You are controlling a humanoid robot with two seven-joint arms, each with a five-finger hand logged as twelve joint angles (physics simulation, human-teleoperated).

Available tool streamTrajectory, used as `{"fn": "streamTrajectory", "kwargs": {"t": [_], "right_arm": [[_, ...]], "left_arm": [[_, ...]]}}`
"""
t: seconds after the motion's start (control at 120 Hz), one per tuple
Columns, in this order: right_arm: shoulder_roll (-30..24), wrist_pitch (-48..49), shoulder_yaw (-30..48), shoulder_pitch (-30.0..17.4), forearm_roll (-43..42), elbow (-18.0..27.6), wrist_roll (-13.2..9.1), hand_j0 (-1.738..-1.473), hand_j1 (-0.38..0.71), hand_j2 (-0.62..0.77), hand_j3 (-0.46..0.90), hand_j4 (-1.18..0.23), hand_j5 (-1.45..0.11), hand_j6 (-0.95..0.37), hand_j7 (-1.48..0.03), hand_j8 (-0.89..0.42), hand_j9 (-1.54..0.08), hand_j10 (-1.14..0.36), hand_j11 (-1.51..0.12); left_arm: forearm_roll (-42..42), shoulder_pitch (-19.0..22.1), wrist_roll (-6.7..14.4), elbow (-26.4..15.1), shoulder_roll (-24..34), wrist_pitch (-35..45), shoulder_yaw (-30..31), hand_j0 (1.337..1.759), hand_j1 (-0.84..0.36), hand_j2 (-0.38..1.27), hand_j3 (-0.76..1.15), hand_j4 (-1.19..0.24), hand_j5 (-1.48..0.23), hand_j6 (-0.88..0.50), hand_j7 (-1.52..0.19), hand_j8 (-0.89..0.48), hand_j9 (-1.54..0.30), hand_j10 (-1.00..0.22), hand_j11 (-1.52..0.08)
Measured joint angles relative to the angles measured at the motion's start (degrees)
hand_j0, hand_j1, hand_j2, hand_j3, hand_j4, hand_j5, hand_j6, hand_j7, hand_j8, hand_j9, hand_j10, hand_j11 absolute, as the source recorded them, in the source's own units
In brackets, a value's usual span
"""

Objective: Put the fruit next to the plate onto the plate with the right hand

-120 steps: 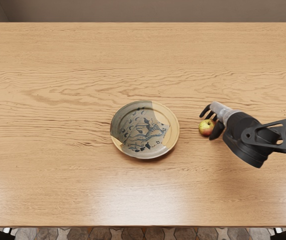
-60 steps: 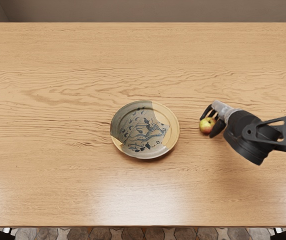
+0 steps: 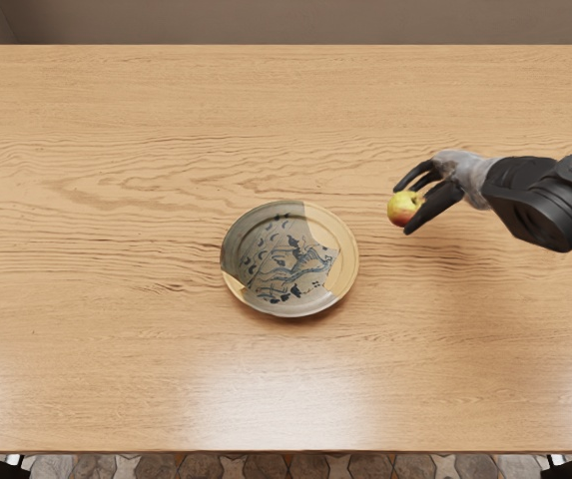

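Nearest the front edge, bare wood-grain table (image 3: 166, 384). Further in, about mid-table, a round ceramic plate (image 3: 337, 239), tan-rimmed, grey-blue inside with dark painted marks. A little beyond that and toward the right edge, a small apple (image 3: 402, 208): yellowish, with a red blush low on the side facing the plate. Near the plate's rim but clearly apart from it, not on the plate. Grasped by the right hand (image 3: 437, 190), reaching in from the right edge, dark fingers (image 3: 417, 176) wrapped above and below the apple's right side. Clear of the table.
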Motion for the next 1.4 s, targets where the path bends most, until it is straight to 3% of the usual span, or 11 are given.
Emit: {"fn": "streamTrajectory", "kwargs": {"t": [0.125, 0.475, 0.675, 0.725, 0.825, 1.0, 1.167, 1.4], "right_arm": [[2.39, 3.89, 2.58, -0.56, 1.43, -0.67, -0.07, -1.657, 0.34, 0.39, 0.0, -0.63, -0.94, -0.45, -0.93, -0.49, -0.91, -0.71, -0.91], [18.32, 3.41, 3.63, -1.07, 1.97, -8.92, -0.21, -1.658, 0.4, 0.48, 0.0, -0.57, -1.0, -0.4, -0.96, -0.43, -0.96, -0.73, -0.96], [23.95, 3.24, 3.48, -2.93, 1.41, -13.05, 0.09, -1.658, 0.42, 0.53, 0.0, -0.67, -1.02, -0.38, -0.98, -0.43, -1.0, -0.73, -1.0], [24.37, 3.2, 3.51, -3.12, 1.25, -13.35, 0.12, -1.658, 0.38, 0.46, 0.0, -0.65, -0.96, -0.41, -0.92, -0.44, -0.95, -0.7, -0.95], [24.79, 3.11, 3.7, -3.31, 1.08, -13.65, 0.02, -1.658, 0.17, 0.27, 0.0, -0.46, -0.67, -0.31, -0.65, -0.33, -0.66, -0.49, -0.66], [24.89, 3.08, 3.82, -3.08, 1.15, -13.51, -0.16, -1.658, -0.09, 0.11, 0.0, -0.22, -0.32, -0.16, -0.31, -0.17, -0.32, -0.25, -0.29], [19.28, 7.42, 7.43, -2.75, 1.63, -10.45, -2.04, -1.658, -0.21, 0.04, 0.0, -0.12, -0.17, -0.1, -0.17, -0.1, -0.17, -0.15, -0.18], [3.64, 36.56, 16.55, -4.67, 16.95, -7.81, -2.62, -1.658, -0.27, 0.01, 0.0, -0.07, -0.1, -0.06, -0.09, -0.06, -0.1, -0.08, -0.1]], "left_arm": [[0.0, 0.0, 0.0, 0.0, 0.0, 0.0, -0.01, 1.658, 0.05, 0.05, 0.0, -0.25, -0.32, -0.25, -0.32, -0.25, -0.32, -0.25, -0.32], [0.0, 0.0, 0.0, 0.0, 0.0, 0.0, 0.0, 1.658, 0.05, 0.05, 0.0, -0.25, -0.32, -0.25, -0.32, -0.25, -0.32, -0.25, -0.32], [0.0, 0.0, 0.0, 0.0, 0.0, 0.0, 0.0, 1.658, 0.05, 0.05, 0.0, -0.25, -0.32, -0.25, -0.32, -0.25, -0.32, -0.25, -0.32], [0.0, 0.0, 0.0, 0.0, 0.0, 0.0, 0.0, 1.658, 0.05, 0.05, 0.0, -0.25, -0.32, -0.25, -0.32, -0.25, -0.32, -0.25, -0.32], [0.0, 0.0, 0.0, 0.0, 0.0, 0.0, 0.0, 1.658, 0.05, 0.05, 0.0, -0.25, -0.32, -0.25, -0.32, -0.25, -0.32, -0.25, -0.32], [0.0, 0.0, 0.0, 0.0, 0.0, 0.0, 0.0, 1.658, 0.05, 0.05, 0.0, -0.25, -0.32, -0.25, -0.32, -0.25, -0.32, -0.25, -0.32], [0.0, 0.0, 0.0, 0.0, 0.0, 0.0, 0.0, 1.658, 0.05, 0.05, 0.0, -0.25, -0.32, -0.25, -0.32, -0.25, -0.32, -0.25, -0.32], [0.0, 0.0, 0.0, 0.0, 0.0, 0.0, 0.0, 1.658, 0.05, 0.05, 0.0, -0.25, -0.32, -0.25, -0.32, -0.25, -0.32, -0.25, -0.32]]}}
